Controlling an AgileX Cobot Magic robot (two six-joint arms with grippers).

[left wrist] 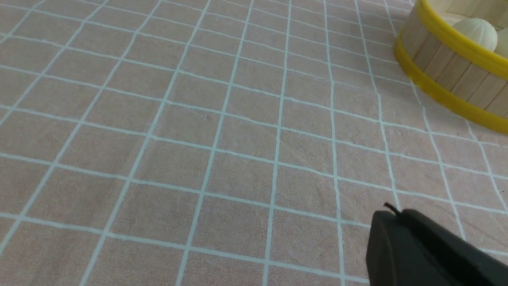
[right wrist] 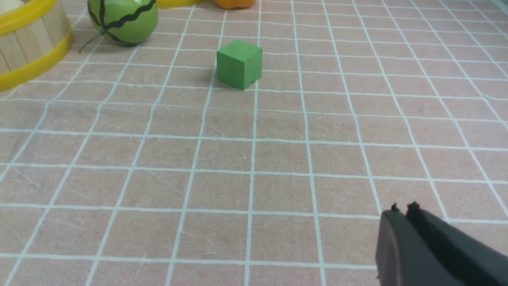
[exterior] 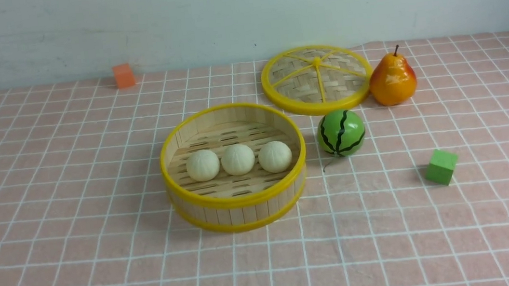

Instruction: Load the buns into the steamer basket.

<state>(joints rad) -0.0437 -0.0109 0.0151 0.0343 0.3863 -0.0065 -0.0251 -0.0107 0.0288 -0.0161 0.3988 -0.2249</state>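
Note:
The steamer basket [exterior: 237, 202] stands mid-table on the pink checked cloth. Three cream-white buns lie in a row on its slatted floor: left [exterior: 203, 165], middle [exterior: 238, 159], right [exterior: 275, 156]. Neither arm shows in the front view. In the left wrist view my left gripper [left wrist: 391, 210] is shut on nothing, low over bare cloth, well apart from the basket [left wrist: 448, 67], where one bun [left wrist: 476, 31] peeks over the rim. My right gripper [right wrist: 403, 208] is slightly open and empty over the cloth, far from the basket [right wrist: 27, 43].
The woven lid [exterior: 317, 79] lies behind the basket, with a pear [exterior: 392, 80] to its right. A green watermelon ball [exterior: 340, 133] sits just right of the basket. A green cube [exterior: 441, 166] lies nearer right, and an orange cube [exterior: 124, 75] at the far left.

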